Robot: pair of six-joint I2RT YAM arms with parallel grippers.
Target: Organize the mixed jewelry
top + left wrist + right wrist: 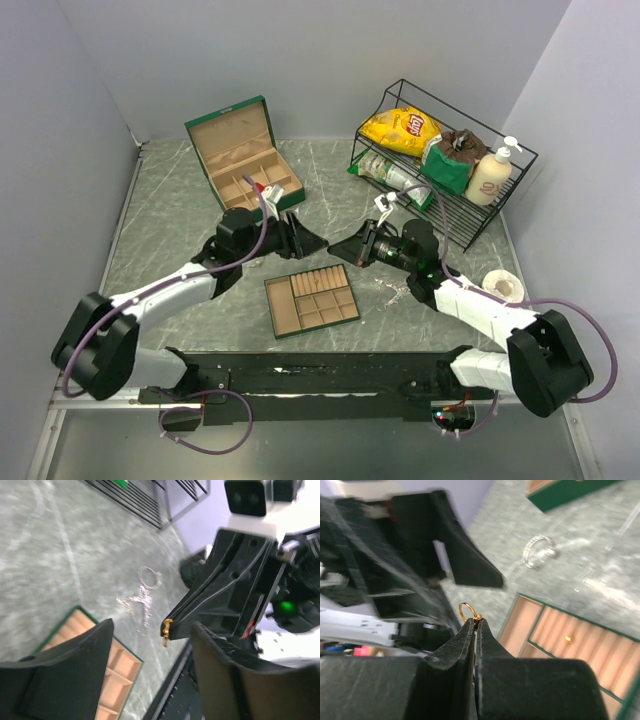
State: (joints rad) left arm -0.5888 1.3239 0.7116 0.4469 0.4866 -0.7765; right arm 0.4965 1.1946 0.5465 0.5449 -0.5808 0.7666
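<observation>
The right hand (475,622), tips pressed together, pinches a small gold ring (464,611) in the air near the far edge of the divided tray (283,310), the spread left hand (152,629) just opposite, facing it.

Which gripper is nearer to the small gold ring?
Right. The right gripper pinches the gold ring in its shut jaws; the left gripper faces it with jaws open, not touching.

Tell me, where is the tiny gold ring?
In the right wrist view the gold ring is pinched by the shut right gripper, facing the open left gripper, beside the tan tray.
</observation>
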